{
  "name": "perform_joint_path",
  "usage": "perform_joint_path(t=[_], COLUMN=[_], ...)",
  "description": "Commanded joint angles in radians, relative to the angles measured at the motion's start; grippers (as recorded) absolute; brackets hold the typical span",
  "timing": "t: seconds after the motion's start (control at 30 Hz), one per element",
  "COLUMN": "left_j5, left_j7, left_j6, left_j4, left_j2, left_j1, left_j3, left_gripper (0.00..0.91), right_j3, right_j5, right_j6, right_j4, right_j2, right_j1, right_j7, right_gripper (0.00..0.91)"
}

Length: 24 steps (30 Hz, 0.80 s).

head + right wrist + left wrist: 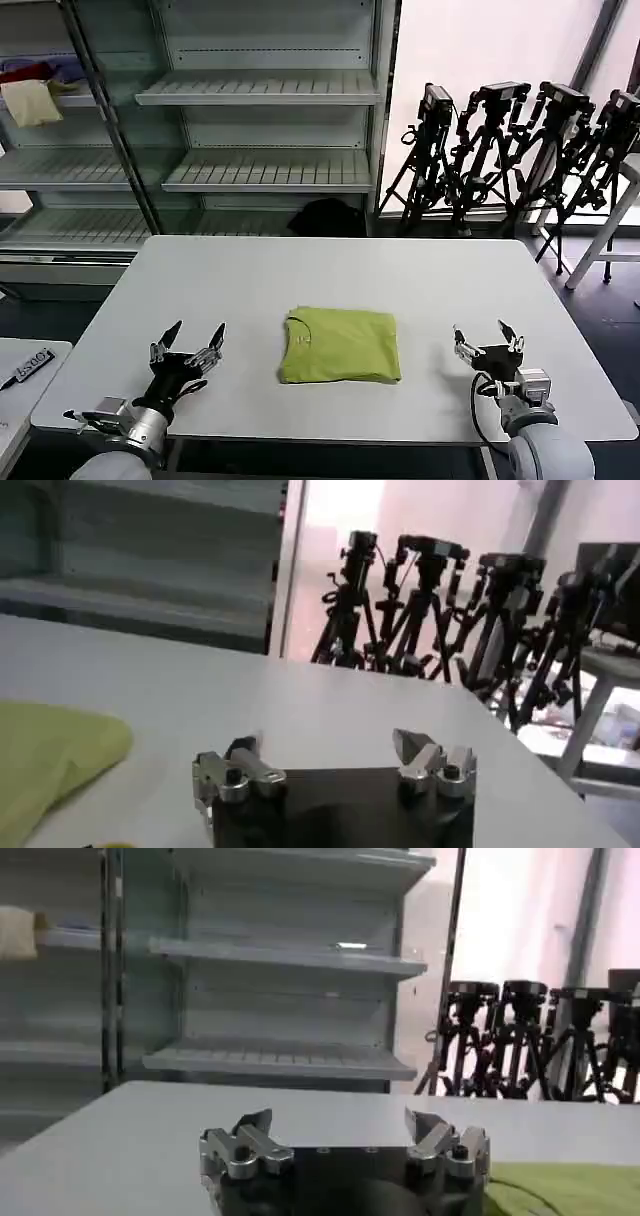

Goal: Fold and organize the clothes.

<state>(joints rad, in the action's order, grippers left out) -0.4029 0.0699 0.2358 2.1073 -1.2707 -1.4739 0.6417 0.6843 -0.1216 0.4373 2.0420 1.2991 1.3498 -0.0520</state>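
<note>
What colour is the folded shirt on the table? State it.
Lime yellow-green, plain; the shirt shows best in the head view.

- No brand, number or sign is reading clearly anywhere in this scene.
- A small black digital display is lying on the side surface at the robot's left in the head view, carrying white characters too small and tilted to make out.
- The lime shirt (341, 345) on the bench (250, 280) is showing a faint pale mark near its collar, which cannot be read as letters.
- The tripod-mounted cameras (520, 150) lined up behind the bench are showing no legible maker's names.
</note>
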Motion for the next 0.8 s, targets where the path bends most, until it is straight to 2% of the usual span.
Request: perform_joint_path(t=[0.03,0.27,0.7,0.8], left_j5=[-0.032,-0.034,-0.058,-0.058], left_j7=[0.001,0.004,0.002,0.003], left_j6=[-0.012,-0.025,-0.026,-0.028], left_j4=[0.007,-0.005,-0.01,-0.016], left_j2=[0.005,0.004,0.015,0.014], left_j1=[-0.015,-0.024,-0.025,-0.022], left_j3=[0.009,0.004,0.024,0.02], left_gripper=[0.907,0.907,0.907,0.907], right_j3=[0.025,0.019,0.002,-0.004], right_j5=[0.119,0.119,0.119,0.121], right_j6=[-0.074,-0.083,-0.039,-0.066], right_j4=[0.02,0.028,0.068,0.07], right_j2=[-0.03,-0.031,-0.025,-0.02], right_j1=[0.017,0.042,0.06,0.05], right_j7=[-0.041,-0.036,-0.014,-0.004], right_gripper=[0.907,0.907,0.907,0.907])
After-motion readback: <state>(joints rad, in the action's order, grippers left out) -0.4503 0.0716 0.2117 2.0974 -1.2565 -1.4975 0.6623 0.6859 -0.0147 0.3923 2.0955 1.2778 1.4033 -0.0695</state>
